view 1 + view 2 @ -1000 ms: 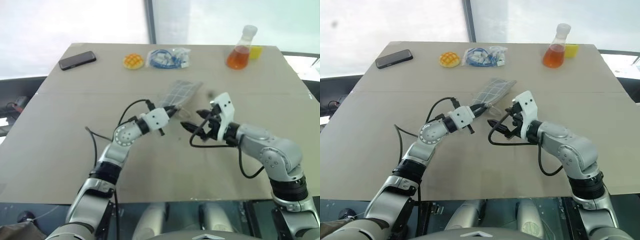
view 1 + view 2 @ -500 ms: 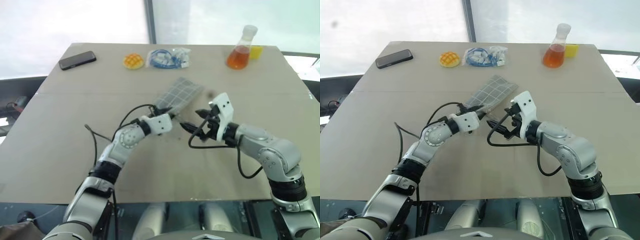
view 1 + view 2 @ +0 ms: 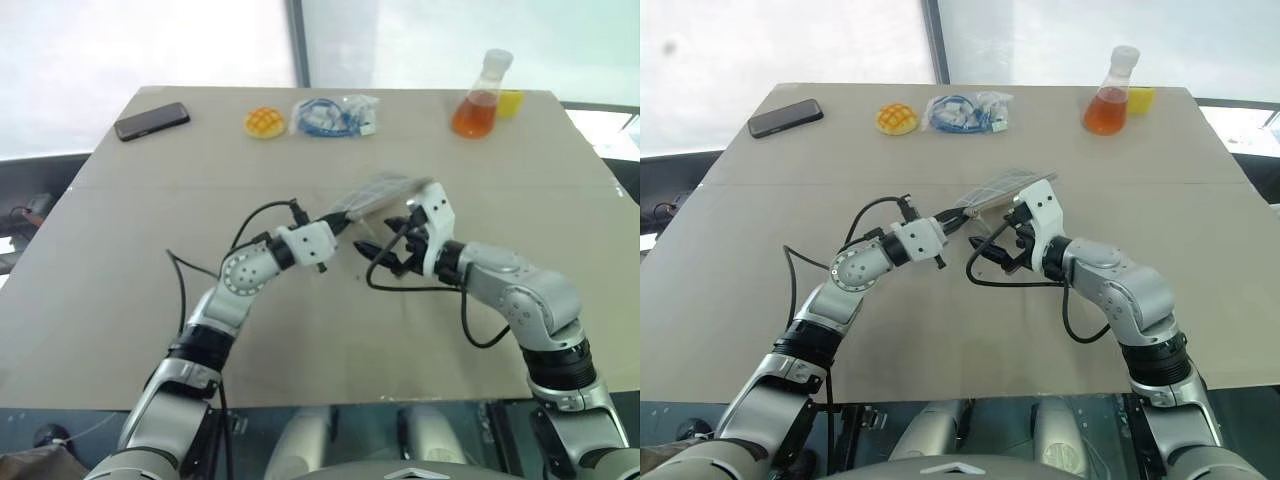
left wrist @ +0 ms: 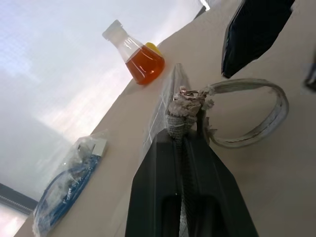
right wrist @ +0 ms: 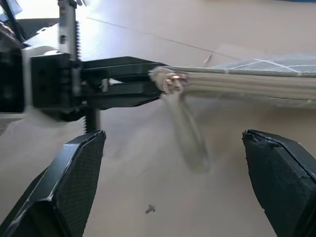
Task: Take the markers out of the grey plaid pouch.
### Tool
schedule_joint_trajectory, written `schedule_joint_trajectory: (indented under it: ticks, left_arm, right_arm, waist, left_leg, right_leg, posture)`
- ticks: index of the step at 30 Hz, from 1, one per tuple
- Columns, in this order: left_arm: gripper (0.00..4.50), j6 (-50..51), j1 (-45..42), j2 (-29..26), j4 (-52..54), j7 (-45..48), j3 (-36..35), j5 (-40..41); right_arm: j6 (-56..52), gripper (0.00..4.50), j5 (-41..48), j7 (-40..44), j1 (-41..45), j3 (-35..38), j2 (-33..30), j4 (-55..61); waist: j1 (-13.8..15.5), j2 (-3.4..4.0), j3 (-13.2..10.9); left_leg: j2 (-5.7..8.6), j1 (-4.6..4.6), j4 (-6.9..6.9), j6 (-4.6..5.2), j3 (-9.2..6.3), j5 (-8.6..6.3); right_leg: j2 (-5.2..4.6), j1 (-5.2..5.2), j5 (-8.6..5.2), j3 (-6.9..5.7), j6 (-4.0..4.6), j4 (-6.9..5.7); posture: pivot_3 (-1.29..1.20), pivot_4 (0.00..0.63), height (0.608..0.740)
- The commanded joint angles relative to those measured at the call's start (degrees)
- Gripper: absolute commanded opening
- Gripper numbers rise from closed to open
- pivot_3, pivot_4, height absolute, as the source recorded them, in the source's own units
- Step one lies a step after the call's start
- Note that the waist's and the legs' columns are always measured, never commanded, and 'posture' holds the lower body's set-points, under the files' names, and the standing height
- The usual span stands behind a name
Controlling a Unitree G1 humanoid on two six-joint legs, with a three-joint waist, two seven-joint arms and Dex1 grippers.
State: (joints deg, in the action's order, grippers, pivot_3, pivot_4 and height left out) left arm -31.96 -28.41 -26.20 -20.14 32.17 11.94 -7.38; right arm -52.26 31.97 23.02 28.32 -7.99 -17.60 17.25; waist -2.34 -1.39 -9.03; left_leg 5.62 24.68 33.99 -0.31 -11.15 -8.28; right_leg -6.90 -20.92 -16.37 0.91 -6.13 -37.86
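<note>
The grey plaid pouch hangs edge-on above the middle of the table, its corner pinched between the closed fingers of the left gripper. The right gripper, fingers spread wide, sits just beside it, below the pouch's loop strap.

- Both arms are silver-grey metal with chunky black rings at the joints
- White housings at each wrist
- Loose black cables loop off the wrists
- left gripper and right gripper have matte black fingers; the pads look finely textured
</note>
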Motion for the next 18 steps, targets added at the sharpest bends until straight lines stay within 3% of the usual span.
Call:
schedule_joint_trajectory:
  ticks: [1,8,9,18]
  left_arm:
    - [0.00,-2.1,1.3,-1.1,4.6,1.9,-1.3,3.0]
    - [0.00,-2.3,2.4,-1.4,6.4,3.6,-1.9,5.7]
    - [0.00,-2.2,2.7,-1.3,6.8,4.0,-1.9,6.4]
    - [0.00,3.2,7.1,-1.8,5.9,13.5,-5.6,21.3]
  right_arm:
    - [0.7,3.67,0.4,0.9,2.5,1.4,1.3,-1.0]
    - [-1.0,0.21,-0.6,-0.4,0.9,2.9,-0.9,-0.3]
    - [-1.3,0.01,-0.8,-1.2,0.7,3.9,-1.2,-0.1]
    - [-4.9,0.01,-9.9,-12.7,-1.3,19.1,-13.3,-3.0]
  waist:
    - [0.0,0.02,0.0]
    - [0.1,0.04,0.0]
    - [0.1,0.04,0.0]
    - [0.5,0.09,-0.1]
  left_leg:
    - [0.00,0.00,-0.02,0.00,0.01,0.00]
    - [0.01,0.01,-0.04,0.00,-0.03,0.00]
    - [0.01,0.00,-0.04,0.00,-0.03,0.00]
    - [0.07,0.02,-0.09,0.00,0.09,0.00]
  right_leg:
    - [0.00,-0.01,0.00,0.02,0.00,0.00]
    - [-0.01,-0.02,0.00,0.02,0.00,0.01]
    - [0.00,-0.02,0.00,0.02,0.01,0.01]
    - [-0.07,-0.04,0.00,0.04,0.01,0.04]
  posture:
    - [0.00,0.150,0.740]
    - [0.00,0.150,0.740]
    - [0.00,0.150,0.740]
    - [0.00,0.150,0.740]
